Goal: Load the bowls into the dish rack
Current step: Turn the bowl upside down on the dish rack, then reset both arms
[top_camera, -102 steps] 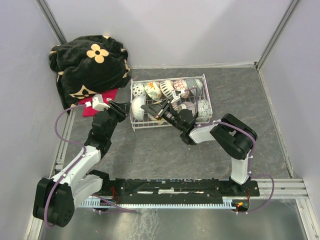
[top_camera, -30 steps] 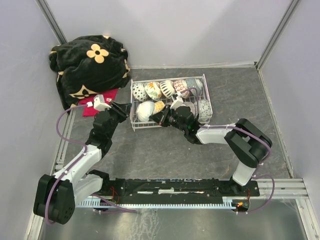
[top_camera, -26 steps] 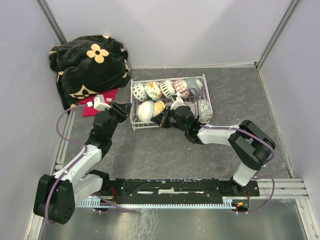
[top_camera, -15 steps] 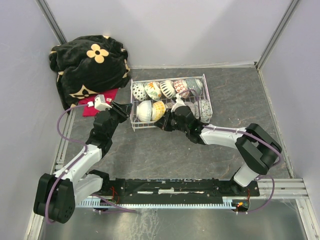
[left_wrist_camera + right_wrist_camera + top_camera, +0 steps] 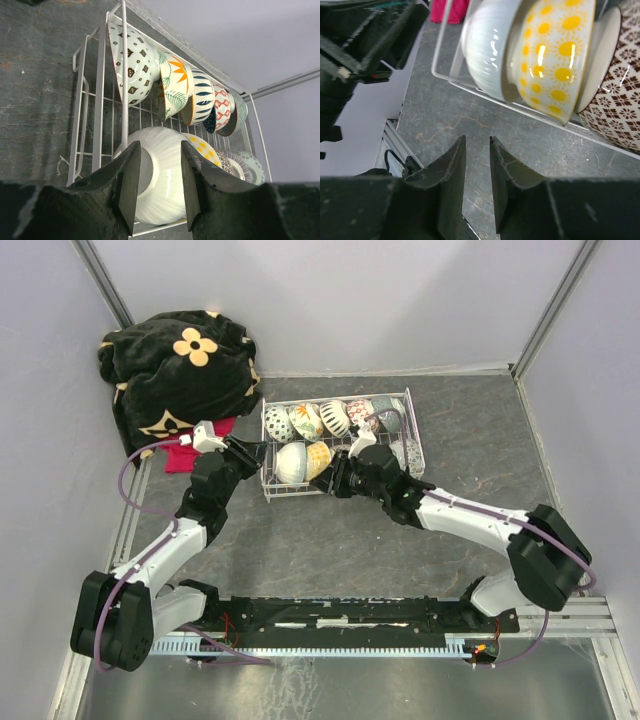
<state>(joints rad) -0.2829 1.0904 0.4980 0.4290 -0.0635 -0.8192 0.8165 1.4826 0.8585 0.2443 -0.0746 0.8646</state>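
On the far half of the table (image 5: 470, 440), the dish rack (image 5: 335, 398) sits beside a black flowered blanket (image 5: 180, 365) and a red cloth (image 5: 185, 458) on its left. The right arm (image 5: 460, 515) lies across the rack's near right corner and hides part of the near row from above. The left gripper (image 5: 254, 452) hovers open at the rack's left wall, whose wire stands between it and the white ribbed bowl (image 5: 289, 462). The right gripper (image 5: 335, 483), which touched the yellow sunburst bowl (image 5: 317, 457) half a second ago, has drawn back outside the near rail, its jaws slightly parted and empty. All the bowls (image 5: 335, 417) stand on edge inside: five in the far row, at least four in the near row.
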